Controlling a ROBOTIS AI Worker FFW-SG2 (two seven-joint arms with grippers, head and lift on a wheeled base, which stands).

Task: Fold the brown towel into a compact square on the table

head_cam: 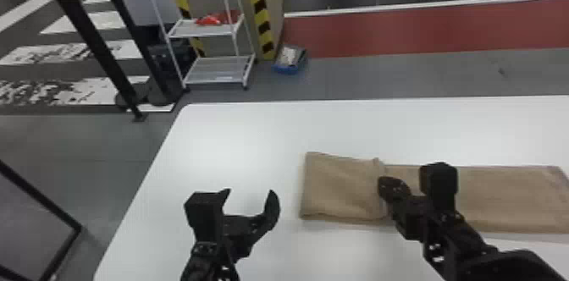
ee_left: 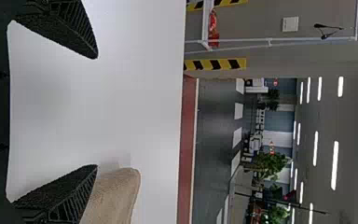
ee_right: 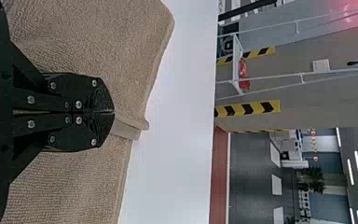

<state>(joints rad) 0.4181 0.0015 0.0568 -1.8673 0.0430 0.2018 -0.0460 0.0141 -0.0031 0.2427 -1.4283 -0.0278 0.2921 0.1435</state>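
The brown towel (head_cam: pixel 499 199) lies on the white table (head_cam: pixel 338 128), over on the table's right side. It is long and flat, running from about the middle of the table off toward the right. Its left end is folded over on top, so that part looks thicker and a bit puffy, with a soft wrinkly edge where the top piece stops.

The right gripper (head_cam: pixel 384 184) is over the table, right at that edge. Its two black fingers (ee_right: pixel 100 95) are close together, tip to tip. I can't tell if they pinch a bit of the cloth.

The left gripper (head_cam: pixel 249 197) is over the table too, just to the left of the towel's folded end. Its jaws are wide apart, with nothing between them.

Past the far side of the table, toward the left, stands a white shelf (head_cam: pixel 218 78) with something red (head_cam: pixel 209 20) on it. Next to it is a yellow and black stripe (head_cam: pixel 260 13). A blue box (head_cam: pixel 287 68) sits on the floor past the table, and a wide red stripe (head_cam: pixel 402 32) runs along the floor behind.
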